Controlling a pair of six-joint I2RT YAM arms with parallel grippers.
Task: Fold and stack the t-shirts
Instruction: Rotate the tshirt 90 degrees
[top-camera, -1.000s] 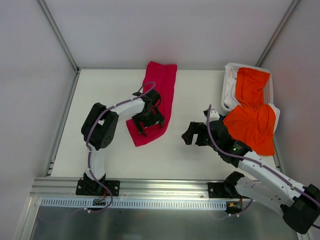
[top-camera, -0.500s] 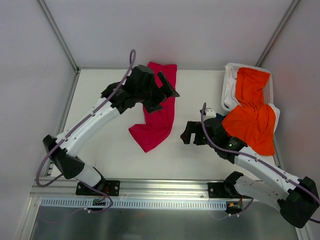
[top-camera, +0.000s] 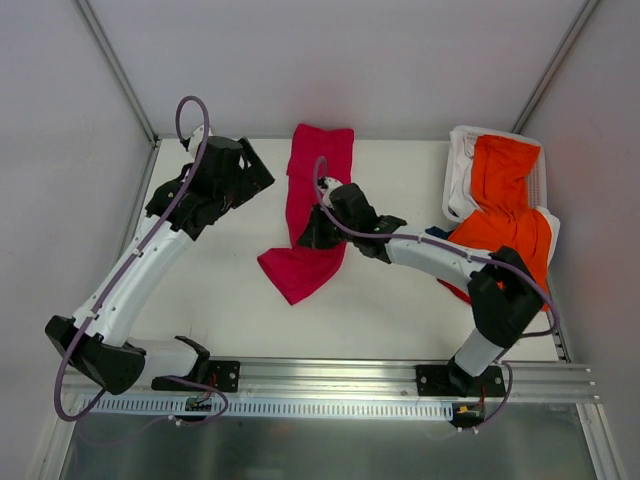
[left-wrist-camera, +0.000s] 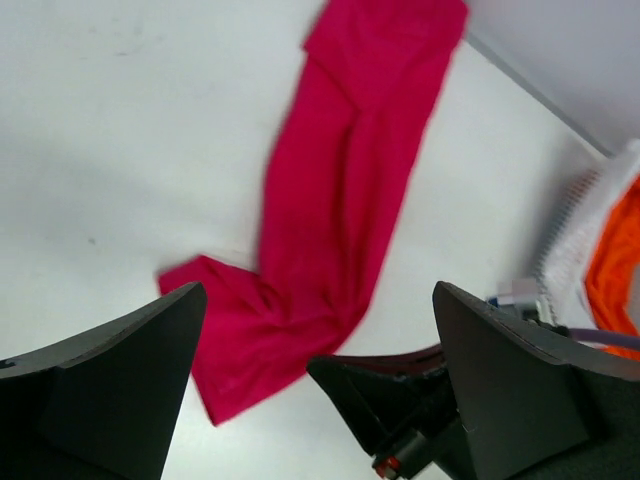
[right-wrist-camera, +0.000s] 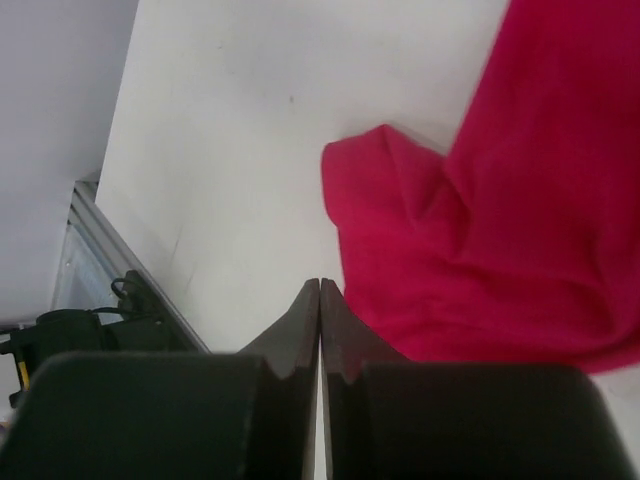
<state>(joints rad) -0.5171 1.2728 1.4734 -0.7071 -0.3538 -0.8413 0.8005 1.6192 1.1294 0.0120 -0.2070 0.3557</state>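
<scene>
The crimson t-shirt (top-camera: 322, 165) lies as a long narrow strip on the white table, its near end bunched (top-camera: 298, 270); it also fills the middle of the left wrist view (left-wrist-camera: 340, 180) and the right side of the right wrist view (right-wrist-camera: 500, 250). The orange t-shirt (top-camera: 505, 240) hangs over the white basket (top-camera: 460, 170) at the right. My left gripper (top-camera: 255, 175) is raised left of the crimson shirt, open and holding nothing (left-wrist-camera: 318, 300). My right gripper (top-camera: 312, 238) reaches across above the strip's lower part. Its jaws are shut tip to tip (right-wrist-camera: 320, 285), nothing showing between them, beside the bunched edge.
A metal rail (top-camera: 320, 375) runs along the table's near edge, also seen in the right wrist view (right-wrist-camera: 90, 250). White enclosure walls stand at the back and sides. The basket's rim (left-wrist-camera: 575, 220) and orange cloth (left-wrist-camera: 615, 260) show at the left wrist view's right edge.
My left arm rose off the crimson shirt's near end and swung away to the far left. My right arm swept left from mid-table to above the crimson shirt and its jaws closed.
</scene>
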